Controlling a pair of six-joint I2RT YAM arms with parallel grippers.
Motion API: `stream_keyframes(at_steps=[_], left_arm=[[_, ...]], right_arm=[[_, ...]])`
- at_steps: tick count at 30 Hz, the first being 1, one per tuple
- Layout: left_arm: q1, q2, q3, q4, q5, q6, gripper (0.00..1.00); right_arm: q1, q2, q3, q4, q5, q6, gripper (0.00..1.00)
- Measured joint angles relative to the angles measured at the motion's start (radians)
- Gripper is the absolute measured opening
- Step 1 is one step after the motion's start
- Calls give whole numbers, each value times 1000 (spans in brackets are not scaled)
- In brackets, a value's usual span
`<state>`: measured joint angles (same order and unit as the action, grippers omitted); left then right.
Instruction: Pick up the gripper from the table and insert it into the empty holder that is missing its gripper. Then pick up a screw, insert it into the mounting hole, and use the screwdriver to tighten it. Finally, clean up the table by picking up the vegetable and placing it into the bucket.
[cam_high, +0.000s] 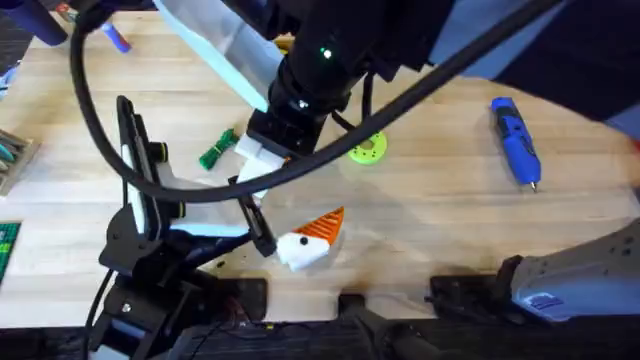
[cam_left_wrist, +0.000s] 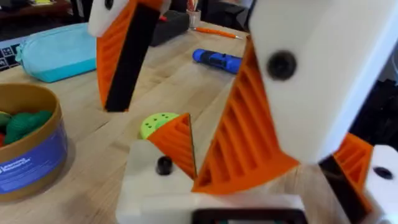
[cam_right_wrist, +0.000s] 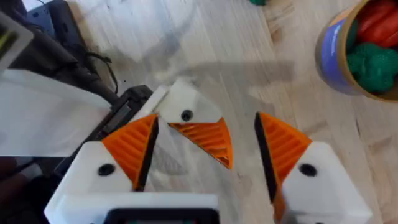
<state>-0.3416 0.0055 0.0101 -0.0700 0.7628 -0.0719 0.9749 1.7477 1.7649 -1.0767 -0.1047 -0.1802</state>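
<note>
From above, the left gripper (cam_high: 312, 240), a white block with an orange ribbed finger, is held above the wooden table (cam_high: 450, 220) near the front edge, attached to its black holder (cam_high: 150, 200) at the left. A dark arm crosses over the middle. The green vegetable (cam_high: 217, 150) sits to the left behind it, the lime-green disc (cam_high: 367, 150) to its right, and the blue screwdriver (cam_high: 515, 140) lies well apart at the far right with bare wood all around it.

From the left wrist, the left gripper (cam_left_wrist: 205, 93) has its orange pads spread wide, the right gripper's fingers close in front of it; I can't tell whether they touch it. The disc (cam_left_wrist: 155, 122) and screwdriver (cam_left_wrist: 217, 60) lie beyond, the bucket (cam_left_wrist: 31, 155) off to one side.

From the right wrist, the right gripper (cam_right_wrist: 205, 155) is likewise parted, holding nothing, the left gripper's finger showing between its pads. The bucket (cam_right_wrist: 336, 62) stands near a corner.
</note>
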Motion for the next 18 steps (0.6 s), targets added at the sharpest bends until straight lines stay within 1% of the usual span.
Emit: stream_keyframes(at_steps=[18], left_arm=[[0,0,0,0,0,-1,992]], right_arm=[[1,0,0,0,11,0,870]])
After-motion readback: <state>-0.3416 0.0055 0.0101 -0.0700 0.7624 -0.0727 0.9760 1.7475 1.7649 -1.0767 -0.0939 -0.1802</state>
